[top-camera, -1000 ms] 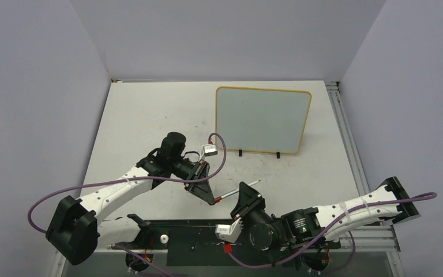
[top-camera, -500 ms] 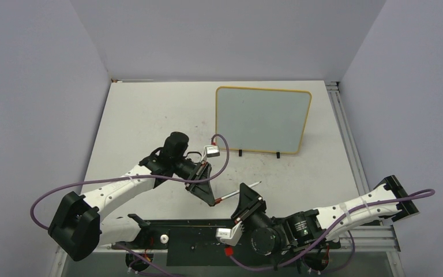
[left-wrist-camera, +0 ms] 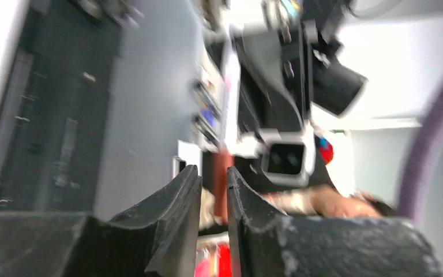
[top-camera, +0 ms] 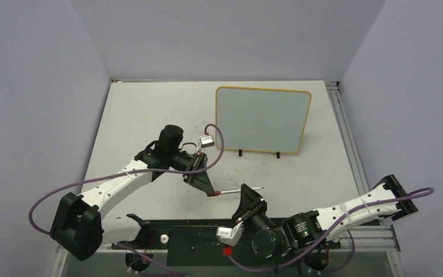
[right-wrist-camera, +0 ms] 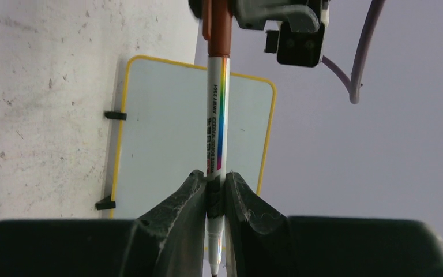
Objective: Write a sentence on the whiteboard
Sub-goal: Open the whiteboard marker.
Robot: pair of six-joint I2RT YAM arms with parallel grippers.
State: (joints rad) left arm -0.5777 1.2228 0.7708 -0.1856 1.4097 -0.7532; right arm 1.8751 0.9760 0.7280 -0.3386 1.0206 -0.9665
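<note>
Here, the right hand (right-wrist-camera: 213, 183) was clenched on the marker (right-wrist-camera: 218, 115), its two fingers (right-wrist-camera: 179, 202) pressed against the white barrel low down, near the writing end, which poked out toward the wrist camera. The barrel, with its rainbow stripe and black print, ran straight from that grip to the brown cap (right-wrist-camera: 219, 23). There the left hand (left-wrist-camera: 213, 176) was closed on it: in the blurred left wrist view its fingers stood close together with a red-brown piece between them. From above, the marker ran nearly level between the two hands at the near middle of the desk (top-camera: 150, 109), the left hand on its left end and the right hand on its right. Well beyond them the board (top-camera: 263, 120) stood upright on two black feet (top-camera: 240, 153) toward the far right of the desk, touched by neither hand, its face plain and pale inside the yellow frame.
</note>
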